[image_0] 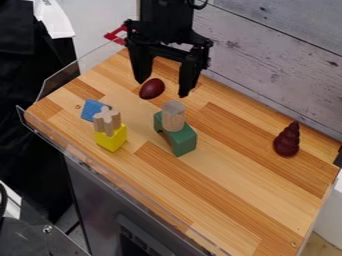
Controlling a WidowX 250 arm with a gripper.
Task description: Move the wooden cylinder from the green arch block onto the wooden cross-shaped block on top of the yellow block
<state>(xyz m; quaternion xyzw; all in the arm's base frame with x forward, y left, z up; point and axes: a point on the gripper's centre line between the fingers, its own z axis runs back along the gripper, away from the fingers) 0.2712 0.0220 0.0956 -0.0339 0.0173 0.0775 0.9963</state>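
While the black gripper (162,88) stands with its fingers spread wide and nothing clamped, the dark red egg-shaped piece (152,89) is seen between and slightly below the fingertips, closer to the one at the view's left; contact cannot be determined. Just toward the camera, a wooden cylinder (174,116) stands upright on a green arched block (182,140).
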